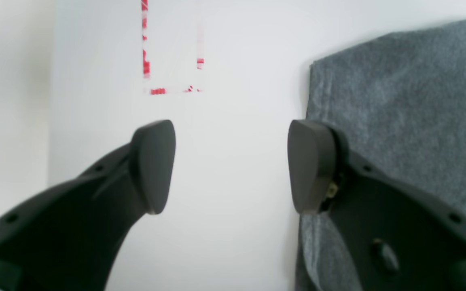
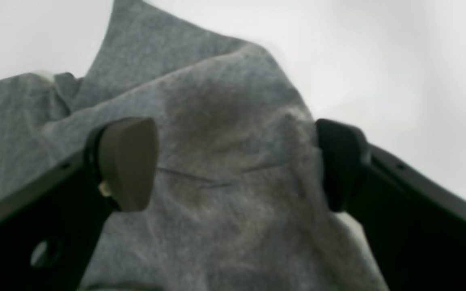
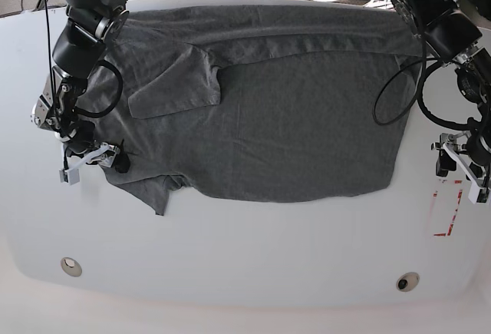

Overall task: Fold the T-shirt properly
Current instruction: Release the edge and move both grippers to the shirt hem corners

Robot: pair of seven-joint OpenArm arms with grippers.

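Observation:
The dark grey T-shirt [image 3: 291, 119] lies spread across the white table, with one sleeve folded in over its body at the upper left. My right gripper [image 3: 100, 161] hovers at the shirt's lower left corner. In the right wrist view the right gripper [image 2: 233, 165] is open, its jaws straddling a rumpled hump of the T-shirt [image 2: 225, 121]. My left gripper [image 3: 460, 167] sits just off the shirt's right edge. It is open over bare table in the left wrist view [image 1: 231, 165], and the T-shirt [image 1: 399, 113] edge runs under one finger [image 1: 310, 165].
Red tape marks [image 3: 445, 211] outline a box on the table near the left gripper, also visible as red tape marks [image 1: 152, 60] ahead of its fingers. Two round holes [image 3: 70, 265] [image 3: 407, 281] sit near the table's front edge. Cables and arm bases crowd the back.

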